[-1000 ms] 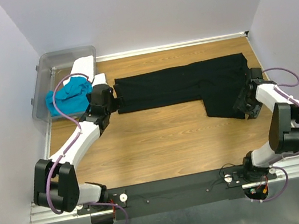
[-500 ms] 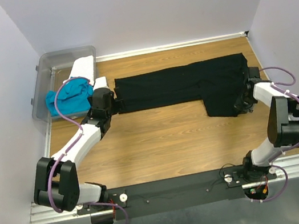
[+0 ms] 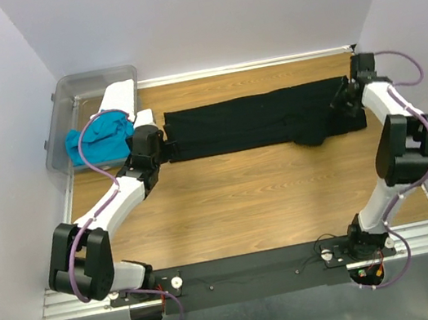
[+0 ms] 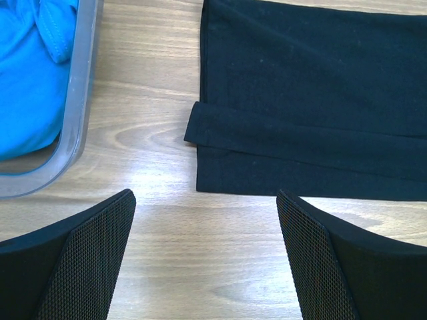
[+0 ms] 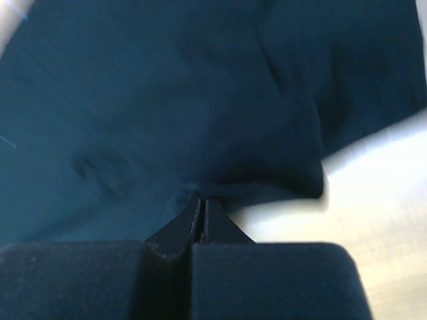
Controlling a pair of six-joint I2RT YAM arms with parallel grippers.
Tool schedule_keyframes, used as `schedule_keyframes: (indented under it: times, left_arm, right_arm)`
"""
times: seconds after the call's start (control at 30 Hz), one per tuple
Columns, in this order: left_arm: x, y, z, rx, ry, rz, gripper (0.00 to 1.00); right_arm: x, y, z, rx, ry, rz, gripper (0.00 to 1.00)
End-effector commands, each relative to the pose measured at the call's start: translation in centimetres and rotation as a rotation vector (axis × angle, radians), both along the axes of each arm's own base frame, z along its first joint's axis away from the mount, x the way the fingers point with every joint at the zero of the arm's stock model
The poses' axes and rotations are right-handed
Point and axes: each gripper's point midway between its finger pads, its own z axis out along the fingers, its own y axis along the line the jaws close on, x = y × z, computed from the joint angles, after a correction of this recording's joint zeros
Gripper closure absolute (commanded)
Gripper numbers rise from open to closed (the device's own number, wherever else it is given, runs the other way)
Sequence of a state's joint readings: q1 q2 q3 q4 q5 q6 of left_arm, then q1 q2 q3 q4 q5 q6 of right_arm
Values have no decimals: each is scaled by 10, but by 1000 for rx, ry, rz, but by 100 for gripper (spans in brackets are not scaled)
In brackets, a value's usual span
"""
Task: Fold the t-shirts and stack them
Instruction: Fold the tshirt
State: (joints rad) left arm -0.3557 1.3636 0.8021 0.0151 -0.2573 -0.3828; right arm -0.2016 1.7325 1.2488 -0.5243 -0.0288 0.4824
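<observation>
Black t-shirt (image 3: 257, 119) mid-fold on the desk (image 3: 229, 199).
It lies as a long band. The right gripper's (image 5: 202, 202) jaws are clamped on cloth at its right end, likely to carry a flap over; how much they hold is blurred. Left of it, the clear bin (image 3: 91, 75) holds the blue t-shirt (image 3: 102, 138) and white t-shirt (image 3: 121, 93), partly hidden. The left gripper (image 4: 203, 220), jaws wide open, hovers at its left edge.

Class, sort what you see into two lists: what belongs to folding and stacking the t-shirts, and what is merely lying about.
Belongs to the job: black t-shirt; turquoise t-shirt; white t-shirt; right claw, shut on the black t-shirt; left claw, open.

Merely there: clear plastic bin; wooden table.
</observation>
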Motion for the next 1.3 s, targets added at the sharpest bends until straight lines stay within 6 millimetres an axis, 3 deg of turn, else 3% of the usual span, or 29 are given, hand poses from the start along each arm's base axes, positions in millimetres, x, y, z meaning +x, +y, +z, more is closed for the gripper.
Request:
schedule_keyframes:
  times: [0.0,0.03,0.1,0.13,0.2,0.23,0.27,0.33,0.43,0.47,0.67,0.87,0.9,0.97,1.03,1.07,1.1,1.17,1.2,1.23,1.27]
  left_arm:
    - [6,2,3,13,-23,17,6]
    - [5,2,2,14,-20,16,6]
    - [4,1,-1,15,-14,13,6]
    - [4,1,-2,14,-11,13,6]
    - [3,0,-4,12,-4,8,6]
    - [3,-1,-4,11,-5,7,6]
    - [2,-2,-6,13,1,2,6]
    - [2,-2,-9,15,8,-1,6]
    - [1,-4,-13,17,18,-9,6]
    - [2,-6,-15,19,24,-15,6]
    - [2,-12,-29,23,66,-41,6]
    - [3,-18,-41,13,112,-61,6]
    - [4,-20,-43,7,121,-66,6]
    - [4,-23,-45,-9,135,-65,6]
    - [7,-29,-45,-29,140,-79,6]
    - [9,-32,-45,-41,143,-83,6]
    - [10,-34,-43,-44,154,-86,6]
    - [11,-36,-43,-43,169,-92,6]
    - [16,-39,-41,-48,167,-97,6]
    - [18,-41,-41,-50,171,-102,6]
    - [23,-43,-38,-53,171,-105,6]
  right_arm:
    - [63,-1,25,34,-116,3,100]
    - [72,-2,14,42,-100,-2,99]
    - [100,-5,31,45,-162,-7,100]
    - [108,-6,19,54,-147,-6,100]
    - [124,-3,17,76,-165,12,100]
    - [138,-4,30,75,-205,19,100]
    - [144,-2,20,83,-195,28,99]
    - [161,-2,30,81,-237,40,100]
    - [176,0,24,89,-255,57,99]
    - [183,1,32,90,-280,67,99]
    - [200,2,15,92,-281,79,98]
    - [201,0,6,78,-271,91,95]
    - [200,0,6,75,-268,96,82]
    - [196,0,4,68,-260,100,71]
    - [190,-4,17,34,-269,102,57]
    - [181,-8,13,10,-249,92,53]
    - [175,-11,29,-24,-265,100,46]
    - [161,-20,38,-60,-260,84,43]
    - [147,-25,28,-68,-224,71,42]
    - [136,-36,44,-78,-243,47,42]
    - [118,-40,29,-69,-196,26,42]
